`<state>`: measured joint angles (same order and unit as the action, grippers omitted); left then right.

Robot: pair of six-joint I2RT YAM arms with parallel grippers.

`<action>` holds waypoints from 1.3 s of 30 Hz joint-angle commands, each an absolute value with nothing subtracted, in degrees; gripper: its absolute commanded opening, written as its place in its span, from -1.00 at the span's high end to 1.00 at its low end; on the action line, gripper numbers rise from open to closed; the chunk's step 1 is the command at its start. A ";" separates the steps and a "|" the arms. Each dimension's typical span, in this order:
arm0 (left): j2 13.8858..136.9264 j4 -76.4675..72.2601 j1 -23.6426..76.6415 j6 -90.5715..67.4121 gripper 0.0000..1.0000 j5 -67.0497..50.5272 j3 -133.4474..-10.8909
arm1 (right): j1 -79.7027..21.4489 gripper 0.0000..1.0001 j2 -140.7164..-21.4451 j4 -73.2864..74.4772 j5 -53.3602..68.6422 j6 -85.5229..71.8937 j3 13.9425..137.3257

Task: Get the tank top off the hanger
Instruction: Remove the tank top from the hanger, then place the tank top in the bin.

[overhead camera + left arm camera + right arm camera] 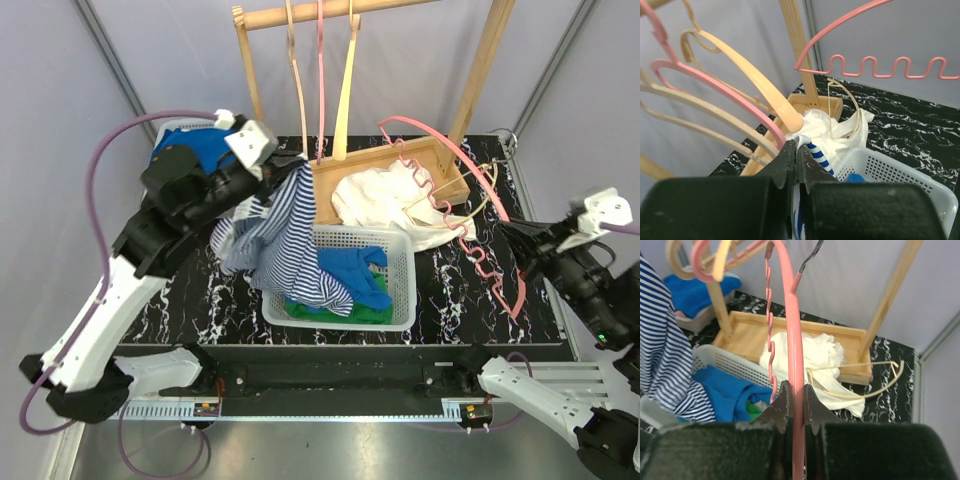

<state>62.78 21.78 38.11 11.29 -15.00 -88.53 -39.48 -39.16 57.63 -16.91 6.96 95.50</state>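
Observation:
The blue-and-white striped tank top (285,235) hangs from my left gripper (300,165), which is shut on its upper edge; its lower part drapes into the white basket (400,300). In the left wrist view the striped cloth (821,156) sticks out between the shut jaws of my left gripper (796,150). The pink wavy hanger (470,225) is bare and held up over the table's right side. My right gripper (525,240) is shut on its bar, as the right wrist view shows for the hanger (794,330) and my right gripper (794,390). The tank top also shows there (662,355).
A wooden rack (480,70) with several empty hangers (345,90) stands at the back. A wooden tray (450,175) holds white cloth (385,200) and a thin cream hanger (470,205). The basket holds blue (355,275) and green clothes. A bin with blue cloth (205,145) sits back left.

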 commanded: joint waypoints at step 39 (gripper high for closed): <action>77.86 24.60 50.37 21.86 1.00 -6.42 -73.57 | -39.64 1.00 -44.91 45.44 -31.91 6.33 91.14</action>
